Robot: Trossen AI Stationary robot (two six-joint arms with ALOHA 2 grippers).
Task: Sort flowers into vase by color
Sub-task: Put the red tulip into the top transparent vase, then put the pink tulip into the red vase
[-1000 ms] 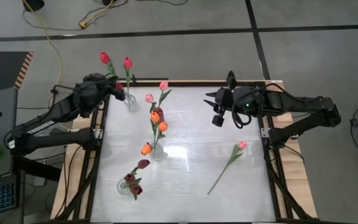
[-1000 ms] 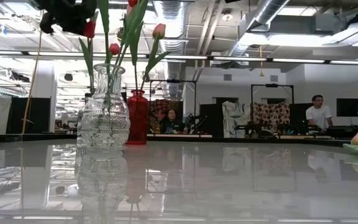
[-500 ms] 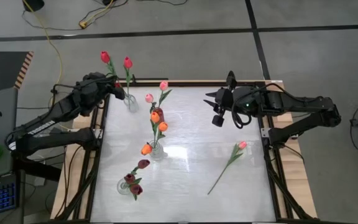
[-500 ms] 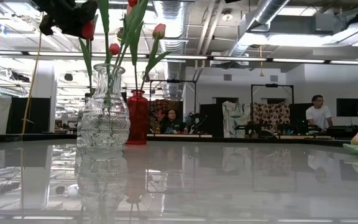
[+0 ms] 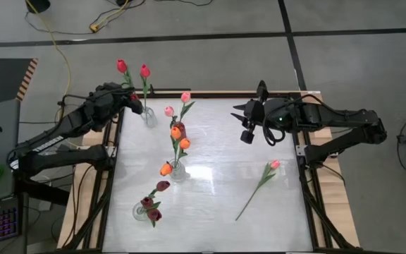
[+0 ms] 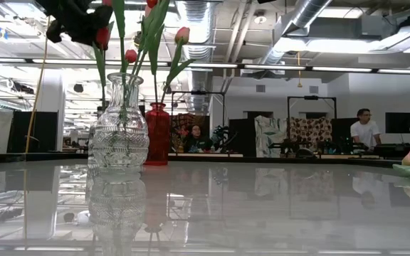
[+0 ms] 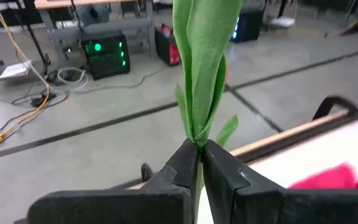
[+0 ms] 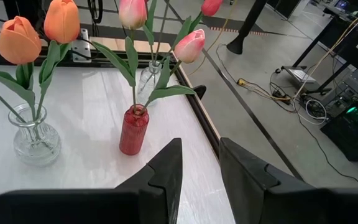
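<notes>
My left gripper is at the table's far left corner, shut on a red tulip. It stands next to a small clear vase that holds another red tulip. A red vase carries two pink tulips. A clear vase holds orange tulips, and another clear vase holds maroon ones. One pink tulip lies flat on the table's right side. My right gripper hovers open over the far right, touching nothing. My left gripper pinches the red tulip's green stem and leaves between its two fingers, below the head. The stem stands upright and rises above the fingers. The flower's lower end is hidden by the gripper.
The white table top has bare room in the middle and on the near right. The vases stand in a line down its left half. Cables lie on the floor beyond the far edge. People sit and stand in the room behind.
</notes>
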